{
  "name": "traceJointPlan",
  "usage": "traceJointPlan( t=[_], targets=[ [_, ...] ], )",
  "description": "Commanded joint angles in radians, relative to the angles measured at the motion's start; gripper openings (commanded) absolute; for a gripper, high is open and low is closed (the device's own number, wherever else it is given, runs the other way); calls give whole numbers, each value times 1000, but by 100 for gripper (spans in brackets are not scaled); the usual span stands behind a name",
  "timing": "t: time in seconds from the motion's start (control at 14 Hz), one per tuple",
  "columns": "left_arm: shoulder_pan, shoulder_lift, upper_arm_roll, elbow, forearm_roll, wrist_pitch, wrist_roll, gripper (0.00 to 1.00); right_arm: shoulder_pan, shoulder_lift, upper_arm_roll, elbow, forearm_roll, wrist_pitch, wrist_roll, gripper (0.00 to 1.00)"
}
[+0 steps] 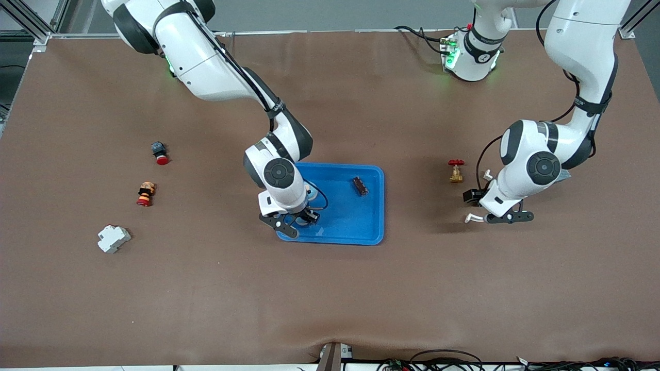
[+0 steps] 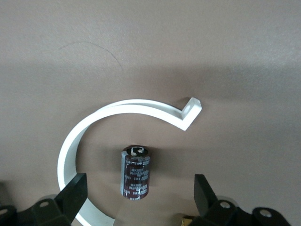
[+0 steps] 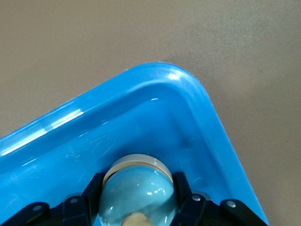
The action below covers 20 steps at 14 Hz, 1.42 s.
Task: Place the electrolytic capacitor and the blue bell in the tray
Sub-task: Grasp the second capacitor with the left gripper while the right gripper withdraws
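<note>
The right gripper (image 1: 299, 222) is pinching the blue bell (image 3: 138, 195) over the tray (image 1: 361, 234); the left gripper (image 2: 138, 193) is hanging spread, straddling the capacitor (image 2: 136, 172), whose long axis lies crosswise to the gap.

Lower frame wide open; tray corner crowded.
Bare tray (image 1: 356, 226) centre; right gripper (image 1: 300, 221) clamping blue bell (image 3: 137, 193) in lower corner, dark part (image 1: 360, 186) by upper rim.

The whole table (image 1: 330, 288) is seen from high across it, facing both arm bases. Each wrist view is taken close, downward past its own fingers. The tray (image 1: 361, 226) corner (image 3: 178, 77) under the right gripper (image 1: 295, 222) is shared.
</note>
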Motion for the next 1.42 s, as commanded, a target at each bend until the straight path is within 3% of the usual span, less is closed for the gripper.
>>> traceJointPlan(
  t=[0.0,0.36,0.78,1.0,1.35],
  targets=[
    [-1,5,-4,0,18,-8,-18,100,9,24,-11,39,-33,-10,21,100],
    [0,22,-4,0,9,-8,-18,100,15,1,-9,39,-33,-25,18,100],
    [-1,41,-4,2,9,-8,-18,100,12,-22,2,180,-24,-323,7,100],
    [-1,51,-4,2,9,-8,-18,100,-3,-79,-4,177,-27,-350,-69,100],
    [2,65,-4,5,7,-3,-18,100,-121,-195,-4,140,-16,-487,-237,100]
  ],
)
